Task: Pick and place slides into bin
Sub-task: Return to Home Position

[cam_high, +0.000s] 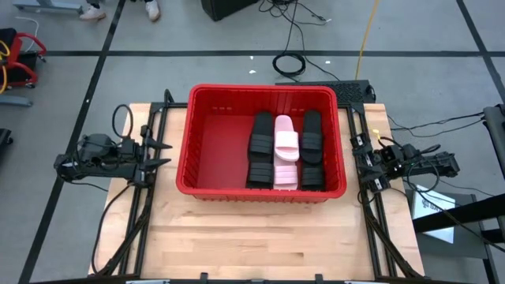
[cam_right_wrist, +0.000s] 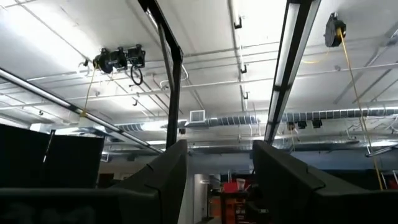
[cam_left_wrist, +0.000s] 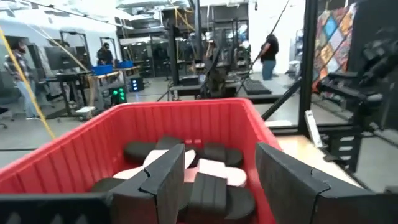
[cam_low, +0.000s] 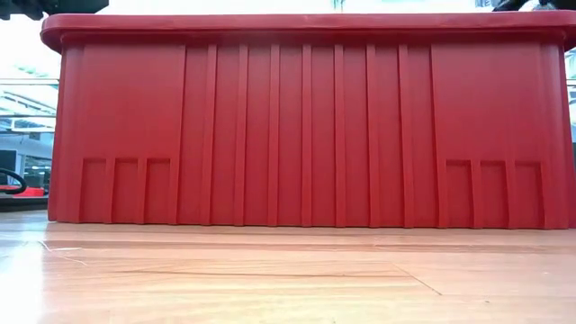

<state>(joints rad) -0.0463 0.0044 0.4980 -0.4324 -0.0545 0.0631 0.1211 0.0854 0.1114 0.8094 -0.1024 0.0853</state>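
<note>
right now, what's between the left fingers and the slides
A strip of table, the bin's left wall, then bare bin floor; the high view shows it.

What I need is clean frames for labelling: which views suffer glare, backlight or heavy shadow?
High view: even light, no glare on the slides or the bin. Low view: the bin wall fills it, backlight blown out at upper left, sheen on the table. Left wrist view: room lights wash out behind the left gripper. Right wrist view: ceiling lights glare, right gripper in silhouette.

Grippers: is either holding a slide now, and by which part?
Nothing is held. The left gripper and right gripper are both open and empty; the slides lie in the bin.
</note>
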